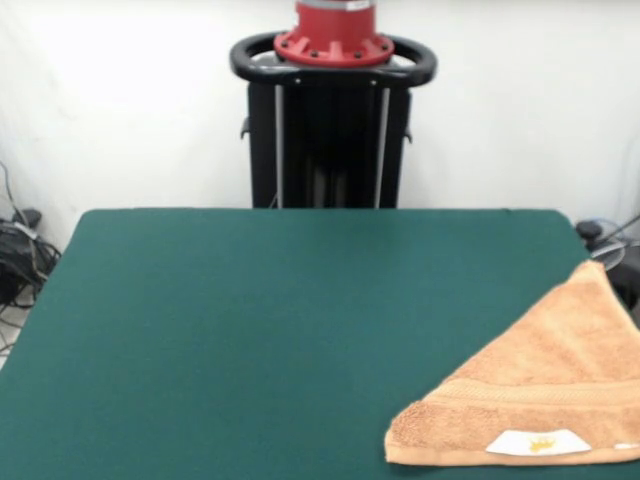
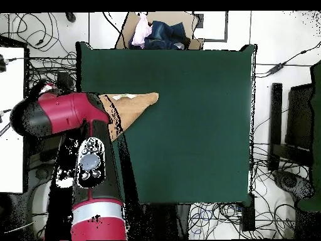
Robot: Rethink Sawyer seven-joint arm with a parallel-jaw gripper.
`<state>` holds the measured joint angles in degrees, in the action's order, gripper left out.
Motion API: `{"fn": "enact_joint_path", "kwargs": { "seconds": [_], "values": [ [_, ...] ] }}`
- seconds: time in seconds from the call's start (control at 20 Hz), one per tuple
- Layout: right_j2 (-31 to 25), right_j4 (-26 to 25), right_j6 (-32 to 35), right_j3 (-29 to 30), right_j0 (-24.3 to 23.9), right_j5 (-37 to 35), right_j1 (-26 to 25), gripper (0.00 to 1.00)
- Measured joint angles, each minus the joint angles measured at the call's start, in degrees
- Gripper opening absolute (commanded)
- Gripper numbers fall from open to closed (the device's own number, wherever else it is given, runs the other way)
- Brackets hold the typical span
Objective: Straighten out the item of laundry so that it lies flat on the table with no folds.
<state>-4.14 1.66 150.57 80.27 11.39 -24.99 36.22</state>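
at the worktop's (image 1: 250,330) near right corner in the front view the towel (image 1: 545,385) lies doubled into a triangle, label (image 1: 537,442) on the near edge, its point aimed up the right edge. the tool shows in neither view, so its opening cannot be told.

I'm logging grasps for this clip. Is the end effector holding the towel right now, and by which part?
It cannot be told. The end effector shows in neither view; overhead, the arm covers part of the folded towel, which lies at the table edge.
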Motion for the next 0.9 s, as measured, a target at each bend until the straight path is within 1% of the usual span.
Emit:
{"fn": "enact_joint_path", "kwargs": {
  "seconds": [0.15,0.45,0.55,0.7,0.9],
  "values": [
    [0.1,-0.7,0.0,0.0,0.0,0.0,0.0,0.00],
    [-0.7,0.7,0.0,0.7,-1.6,0.0,0.0,0.00],
    [-3.6,4.2,0.0,2.5,-4.5,0.0,0.4,0.00],
    [-6.2,7.4,0.0,4.5,-7.5,0.0,0.4,0.00],
    [-7.5,8.2,0.0,6.1,-9.8,0.0,0.1,0.00]
  ]
}}
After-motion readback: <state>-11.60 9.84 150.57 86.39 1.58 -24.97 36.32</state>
